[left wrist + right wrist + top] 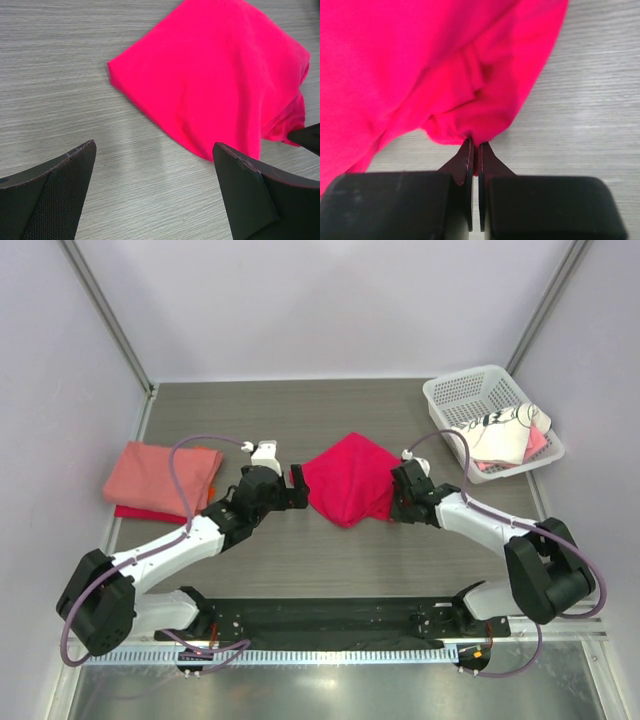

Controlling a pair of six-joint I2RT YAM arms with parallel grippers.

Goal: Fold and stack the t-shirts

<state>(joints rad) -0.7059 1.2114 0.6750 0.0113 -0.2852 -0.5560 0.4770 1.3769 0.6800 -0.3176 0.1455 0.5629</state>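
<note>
Pinching unit: right gripper (474,143), jaws pressed together on a small bunched fold at the near right edge of the crimson t-shirt (420,65), a sliver of cloth showing between the tips; the hold is judged thin, at the very ends of the fingers. Counterpart: left gripper (154,146), jaws spread wide and holding nothing, raised over the table (60,75) just beside the garment's left corner, with the cloth lying ahead of the opening. Garment: partly folded into a rough diamond, lying mid-table between the two arms, several layers deep, its lower right margin puckered where it is gripped. Step in hand, as judged: taking hold of both sides for the next fold. Handling notes: the left jaws should close on all layers at the corner, not the top ply alone. Both holds should rise together and level, so the soft cloth neither sags nor unfolds. A slow carry is advised, since the right pinch may slip, and edges should be laid flush before release. Destination, as judged: salmon-pink t-shirt (160,472), folded at the table's left, lying on a red t-shirt (138,512) whose edge shows beneath. Outstanding: white printed t-shirt (495,435), crumpled in the basket (465,390) at far right.
</note>
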